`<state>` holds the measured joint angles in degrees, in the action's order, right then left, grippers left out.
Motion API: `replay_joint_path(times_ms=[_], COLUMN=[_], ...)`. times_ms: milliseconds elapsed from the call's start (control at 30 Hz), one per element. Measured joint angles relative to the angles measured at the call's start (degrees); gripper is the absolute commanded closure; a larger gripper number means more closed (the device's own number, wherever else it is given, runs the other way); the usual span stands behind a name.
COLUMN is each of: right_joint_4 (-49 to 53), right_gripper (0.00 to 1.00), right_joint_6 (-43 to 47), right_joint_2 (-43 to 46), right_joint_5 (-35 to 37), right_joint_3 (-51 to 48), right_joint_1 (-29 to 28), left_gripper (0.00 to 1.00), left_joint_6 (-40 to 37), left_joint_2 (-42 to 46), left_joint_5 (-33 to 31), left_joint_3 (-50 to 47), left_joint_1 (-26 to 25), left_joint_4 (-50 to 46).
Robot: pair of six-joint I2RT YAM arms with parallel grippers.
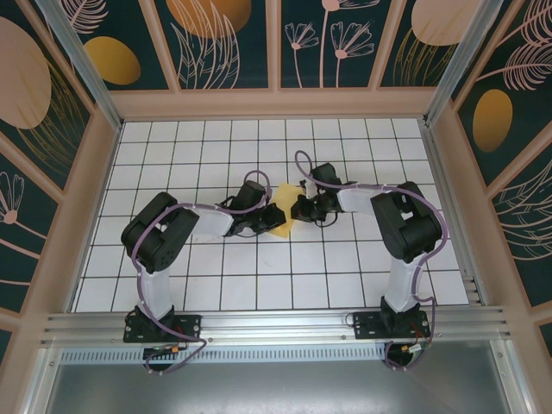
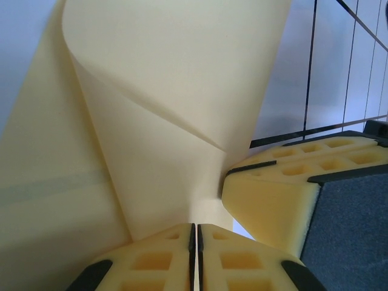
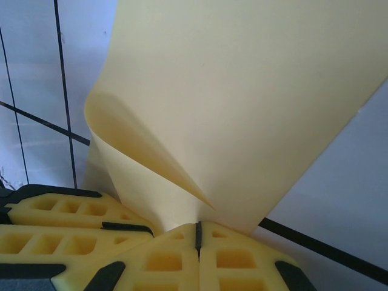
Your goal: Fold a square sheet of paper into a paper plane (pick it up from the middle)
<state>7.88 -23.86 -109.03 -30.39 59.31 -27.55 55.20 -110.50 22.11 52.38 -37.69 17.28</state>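
Note:
The square sheet of paper (image 1: 287, 191) is plain yellow and lies partly folded over between both grippers at the table's middle. My left gripper (image 1: 274, 217) is opening at one edge of the sheet (image 2: 176, 91), its foam pads (image 2: 151, 257) slightly apart with paper rising beyond them. My right gripper (image 1: 298, 207) is shut on the sheet (image 3: 242, 91) from the other side, its pads (image 3: 236, 260) meeting. The sheet bends in a loose curl above each gripper, with a soft fold line and no dart shape. The two grippers nearly touch: the right one's fingers (image 2: 285, 200) stand beside the left's (image 3: 66, 224).
The white grid table (image 1: 259, 285) stretches all around the arms. Dark patterned walls (image 1: 233, 43) with wooden frames close the back and both sides. A metal rail (image 1: 276, 323) carrying the arm bases runs along the near edge.

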Motion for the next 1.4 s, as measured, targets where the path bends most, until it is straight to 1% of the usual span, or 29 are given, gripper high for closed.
replay_joint_path(times_ms=[133,233,400,700,1033,1400], right_joint_4=[1.1,1.7,2.1,2.3,2.5,4.0], right_gripper=[0.95,0.95,0.95,0.95,0.95,0.97], right_joint_6=[1.0,1.4,1.7,2.6,2.8,5.0], right_joint_2=[-0.3,-0.5,-0.7,-0.7,-0.8,-1.3], right_joint_5=[0.3,0.4,0.4,0.4,0.5,1.7], right_joint_3=[0.7,1.1,1.4,1.4,1.6,2.7], right_joint_1=[0.0,0.0,0.0,0.0,0.0,-0.3], left_gripper=[0.8,0.81,0.82,0.84,0.85,0.82], left_joint_6=[-0.7,-1.4,-3.1,-3.5,-3.5,-3.5], left_joint_2=[1.6,3.4,3.7,-0.5,-1.5,-2.3], left_joint_5=[-0.7,-1.8,-4.1,-6.5,-8.8,-9.2], left_joint_3=[0.0,0.5,4.2,7.0,7.7,9.7], left_joint_1=[0.0,0.1,0.1,0.1,0.1,1.3], left_joint_4=[-1.3,-2.0,-4.1,-7.8,-10.9,-13.1])
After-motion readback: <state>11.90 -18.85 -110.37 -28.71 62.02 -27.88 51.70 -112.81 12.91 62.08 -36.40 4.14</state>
